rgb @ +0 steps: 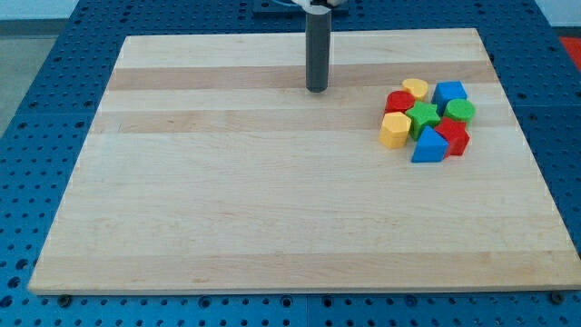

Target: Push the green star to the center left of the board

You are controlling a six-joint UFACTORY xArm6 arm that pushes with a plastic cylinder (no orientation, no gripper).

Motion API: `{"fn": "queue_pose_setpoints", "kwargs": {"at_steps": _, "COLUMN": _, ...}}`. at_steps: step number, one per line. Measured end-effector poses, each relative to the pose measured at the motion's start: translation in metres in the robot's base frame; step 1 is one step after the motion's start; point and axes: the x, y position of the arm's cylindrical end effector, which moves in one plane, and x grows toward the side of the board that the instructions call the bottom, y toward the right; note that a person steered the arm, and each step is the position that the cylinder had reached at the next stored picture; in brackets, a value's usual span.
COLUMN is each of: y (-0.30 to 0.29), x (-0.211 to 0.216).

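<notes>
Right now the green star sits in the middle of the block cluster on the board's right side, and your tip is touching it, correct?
Not quite. The green star does sit mid-cluster on the board's right side, but my tip isn't touching it: the camera view shows it well apart, to the view's left of the cluster and slightly higher.

one view | high, looking down over whole board | mid range

two yellow blocks, two red blocks, two green blocks, two blue blocks
</notes>
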Motion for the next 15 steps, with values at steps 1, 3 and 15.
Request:
{"fn": "queue_pose_setpoints", "kwargs": {"at_steps": 1, "y": 0.01, "x": -0.036}}
{"fn": "queue_pose_setpoints", "kwargs": {"at_steps": 3, "y": 0.197, "x": -0.078}}
{"fn": "queue_pose_setpoints", "kwargs": {"at_steps": 15, "y": -0.032, "x": 0.069}}
